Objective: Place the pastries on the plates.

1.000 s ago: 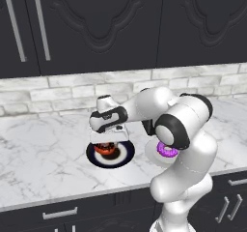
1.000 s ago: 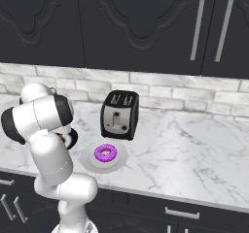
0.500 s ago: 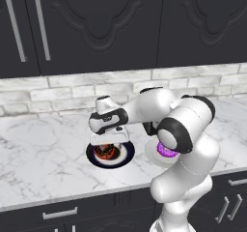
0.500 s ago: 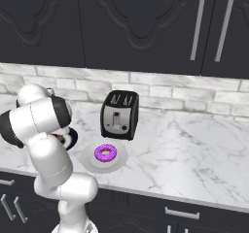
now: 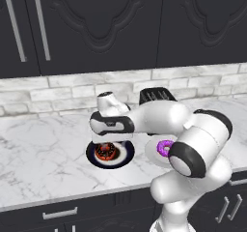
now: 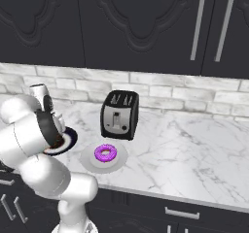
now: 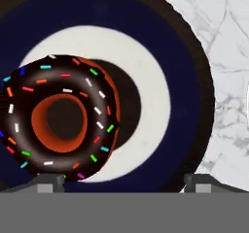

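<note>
The red-orange donut with dark chocolate icing and sprinkles (image 7: pixel 61 115) lies on the dark navy plate (image 7: pixel 185 96), over its white ring and brown centre. My gripper (image 7: pixel 126 183) is open just above it, one fingertip (image 7: pixel 48 182) beside the donut's edge and the other (image 7: pixel 204 182) far off over the rim. From the left base view the gripper (image 5: pixel 107 143) hangs over that donut (image 5: pixel 106 152) and plate (image 5: pixel 126 154). The purple-iced donut (image 5: pixel 165 147) rests on the white plate (image 5: pixel 150 151), also seen from the right as the purple donut (image 6: pixel 105 153) on the white plate (image 6: pixel 87 159).
A black toaster (image 6: pixel 119 114) stands behind the two plates, close to the brick backsplash. The marble counter (image 6: pixel 194 154) stretches wide to the right of the white plate. Dark cabinets hang above, and the counter's front edge runs just before the plates.
The hand has stayed over the navy plate with the chocolate donut lying on it. The arm's elbow has swung a little to the right and lower.
</note>
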You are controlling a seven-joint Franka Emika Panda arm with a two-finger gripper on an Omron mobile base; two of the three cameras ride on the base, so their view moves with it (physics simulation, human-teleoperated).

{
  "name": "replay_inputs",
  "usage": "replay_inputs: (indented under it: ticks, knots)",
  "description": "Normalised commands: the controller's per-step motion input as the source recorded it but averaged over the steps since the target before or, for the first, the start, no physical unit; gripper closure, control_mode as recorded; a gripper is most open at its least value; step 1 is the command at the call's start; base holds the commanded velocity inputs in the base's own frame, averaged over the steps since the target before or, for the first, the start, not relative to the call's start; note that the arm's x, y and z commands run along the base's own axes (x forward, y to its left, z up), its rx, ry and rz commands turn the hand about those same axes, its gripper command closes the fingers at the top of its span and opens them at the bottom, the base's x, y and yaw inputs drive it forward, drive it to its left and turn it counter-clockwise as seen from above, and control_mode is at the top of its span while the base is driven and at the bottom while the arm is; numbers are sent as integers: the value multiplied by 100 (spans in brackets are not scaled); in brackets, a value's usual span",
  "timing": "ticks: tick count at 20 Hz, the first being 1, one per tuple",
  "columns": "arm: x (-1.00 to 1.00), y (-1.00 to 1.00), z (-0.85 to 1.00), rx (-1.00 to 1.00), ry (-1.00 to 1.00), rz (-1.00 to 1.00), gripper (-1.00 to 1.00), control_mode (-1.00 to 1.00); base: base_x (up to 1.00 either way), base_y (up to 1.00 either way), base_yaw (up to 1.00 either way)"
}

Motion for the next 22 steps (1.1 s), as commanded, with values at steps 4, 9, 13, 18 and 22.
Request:
replay_inputs:
  ticks: [4,9,13,18,22]
  knots:
    - [-57,-11,39,3,-6,0,-100,-100,0,0,0]
    - [-83,-8,5,2,-1,0,-100,-100,0,0,0]
    - [-83,-15,46,2,-9,0,-100,-100,0,0,0]
    - [-70,-40,50,1,-12,0,-100,-100,0,0,0]
    - [-69,-56,59,4,-12,0,-100,-100,0,0,0]
